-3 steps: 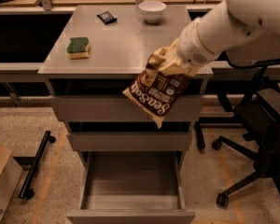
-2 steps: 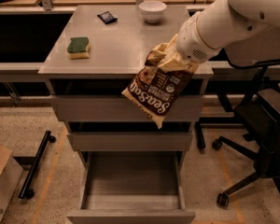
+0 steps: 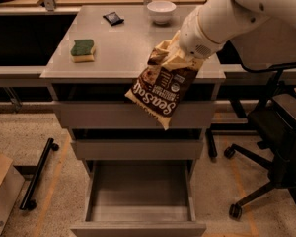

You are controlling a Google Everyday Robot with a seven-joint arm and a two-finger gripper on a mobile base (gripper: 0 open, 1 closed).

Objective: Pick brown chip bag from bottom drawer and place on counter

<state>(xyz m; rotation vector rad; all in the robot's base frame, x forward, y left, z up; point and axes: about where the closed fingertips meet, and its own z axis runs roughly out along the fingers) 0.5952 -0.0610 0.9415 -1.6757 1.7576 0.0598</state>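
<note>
The brown chip bag (image 3: 160,88) with white "Sea Salt" lettering hangs in the air over the front edge of the counter (image 3: 123,48). My gripper (image 3: 180,58) holds its top end, at the counter's front right; the white arm hides most of it. The bag's lower end dangles in front of the top drawer. The bottom drawer (image 3: 138,216) stands pulled out below, and its grey tray shows nothing inside.
On the counter lie a green and yellow sponge (image 3: 83,50) at the left, a small black packet (image 3: 113,18) at the back and a white bowl (image 3: 161,10). A black office chair (image 3: 276,142) stands right of the cabinet. A cardboard box (image 3: 0,191) sits at lower left.
The gripper and the bag have risen slightly and moved toward the counter. The bag's top end now lies further over the counter edge.
</note>
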